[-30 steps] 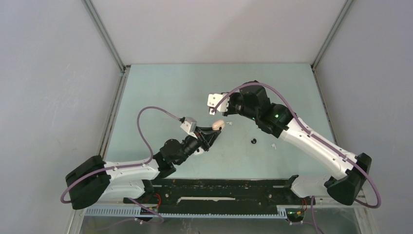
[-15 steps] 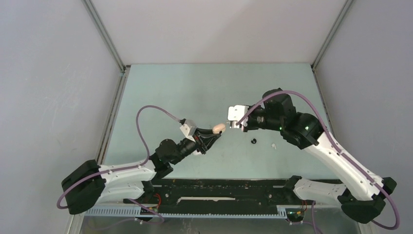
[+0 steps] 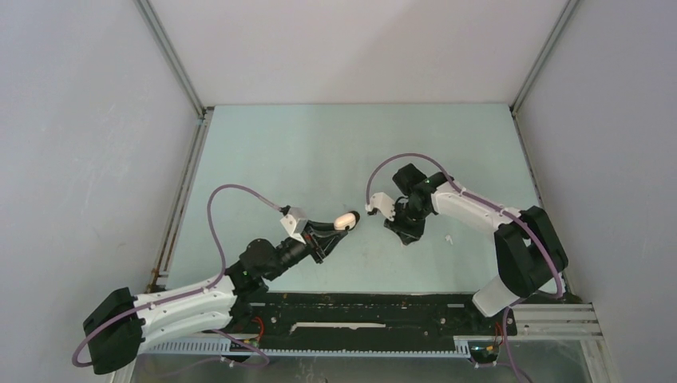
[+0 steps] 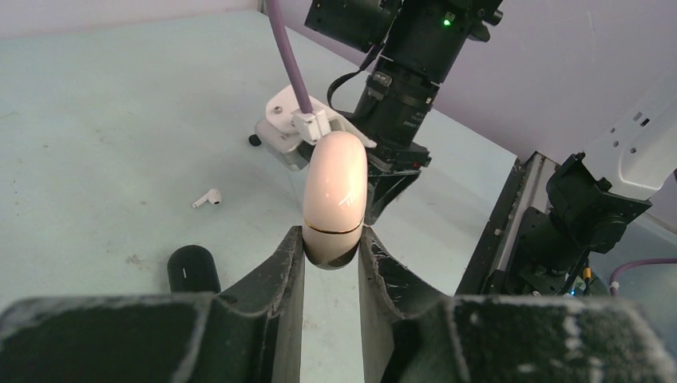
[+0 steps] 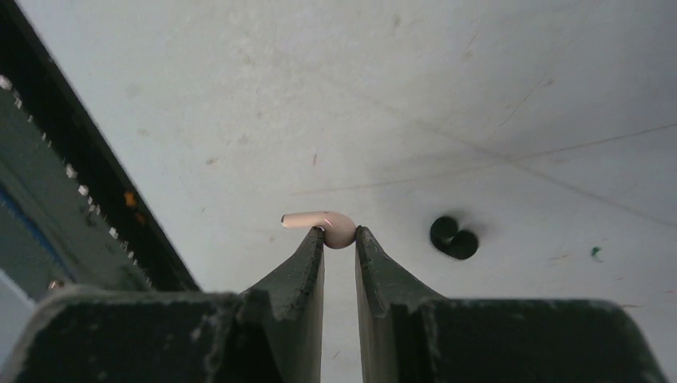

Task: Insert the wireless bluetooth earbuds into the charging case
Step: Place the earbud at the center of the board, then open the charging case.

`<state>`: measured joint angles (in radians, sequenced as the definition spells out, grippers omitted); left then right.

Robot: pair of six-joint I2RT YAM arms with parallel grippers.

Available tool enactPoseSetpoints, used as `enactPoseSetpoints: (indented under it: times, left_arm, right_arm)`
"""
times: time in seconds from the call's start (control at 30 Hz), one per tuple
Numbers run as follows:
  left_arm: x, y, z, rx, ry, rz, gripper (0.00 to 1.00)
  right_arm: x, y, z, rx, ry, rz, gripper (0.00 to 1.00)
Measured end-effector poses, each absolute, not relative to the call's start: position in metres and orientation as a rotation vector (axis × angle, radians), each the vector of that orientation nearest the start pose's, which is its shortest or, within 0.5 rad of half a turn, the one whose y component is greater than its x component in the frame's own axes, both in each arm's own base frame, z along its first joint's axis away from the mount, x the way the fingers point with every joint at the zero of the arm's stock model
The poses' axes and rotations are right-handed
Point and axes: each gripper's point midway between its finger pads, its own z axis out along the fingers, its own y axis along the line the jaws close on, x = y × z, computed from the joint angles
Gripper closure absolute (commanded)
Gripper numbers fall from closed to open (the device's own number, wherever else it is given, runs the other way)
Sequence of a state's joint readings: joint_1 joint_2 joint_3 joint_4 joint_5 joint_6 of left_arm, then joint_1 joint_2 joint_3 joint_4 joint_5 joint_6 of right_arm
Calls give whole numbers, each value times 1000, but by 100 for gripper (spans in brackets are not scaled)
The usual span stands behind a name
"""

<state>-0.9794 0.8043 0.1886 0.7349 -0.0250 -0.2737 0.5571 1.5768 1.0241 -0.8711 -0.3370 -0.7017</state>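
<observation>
Right arm has folded back toward the near edge over the last second, and the right gripper (image 5: 339,237) has come from mid-table down to a spot right of centre; left arm has drawn back slightly toward its base, load still in its tips; left gripper (image 4: 331,237) pinches the lower end of a pale pink oval charging case (image 4: 336,179), which sticks out past the fingertips toward the right arm, its seam line just above the pads, lid closed; right gripper fingers are pressed onto a pale pink stemmed earbud (image 5: 315,219), bulb between the tips, stem pointing off to the left of the wrist view; earbud and case are apart, facing each other across a gap in the top view; cannot tell whether the earbud touches the pale green tabletop (image 3: 319,152); a black two-lobed earbud (image 5: 453,238) lies on the table near the right gripper's tips; a white stemmed earbud (image 4: 207,197) lies loose on the table; a black rounded case (image 4: 193,270) sits beside the left gripper's left finger.
</observation>
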Motion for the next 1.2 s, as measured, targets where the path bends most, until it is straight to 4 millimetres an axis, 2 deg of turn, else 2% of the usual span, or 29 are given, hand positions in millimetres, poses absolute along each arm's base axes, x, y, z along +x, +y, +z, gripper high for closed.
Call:
enactPoseSetpoints:
  times: [0.13, 0.3, 0.37, 0.53, 0.63, 0.67, 0.77, 0.93, 0.97, 1.03, 1.1, 1.2]
  left_arm:
    - [174, -266, 207, 487, 1438, -993, 100]
    - [174, -263, 203, 489, 1460, -980, 100]
    - [173, -263, 199, 494, 1475, -975, 100]
    - [173, -263, 195, 502, 1493, -968, 100]
    - [173, -263, 196, 504, 1498, -966, 100]
    - [173, -262, 197, 505, 1500, -965, 100]
    - [171, -264, 201, 517, 1504, -971, 100]
    - [166, -275, 222, 583, 1486, -1004, 100]
    - [165, -278, 228, 598, 1479, -1011, 100]
    - [164, -285, 238, 630, 1468, -1021, 100]
    - [164, -292, 242, 663, 1469, -1025, 100]
    - [166, -307, 236, 718, 1498, -1028, 100]
  right_arm:
    - [225, 185, 43, -1726, 2303, 425, 94]
    - [240, 195, 17, -1676, 2350, 363, 87]
    - [244, 198, 11, -1645, 2367, 353, 77]
    - [254, 207, 13, -1568, 2359, 338, 42]
    - [254, 209, 24, -1529, 2349, 370, 38]
    - [253, 209, 31, -1522, 2338, 390, 37]
    - [255, 209, 72, -1447, 2290, 506, 36]
    - [281, 193, 187, -1214, 2046, 665, 34]
    - [282, 185, 209, -1174, 1988, 674, 34]
    - [277, 170, 242, -1115, 1906, 681, 36]
    - [268, 153, 264, -1059, 1862, 672, 38]
    - [259, 126, 273, -960, 1886, 647, 40]
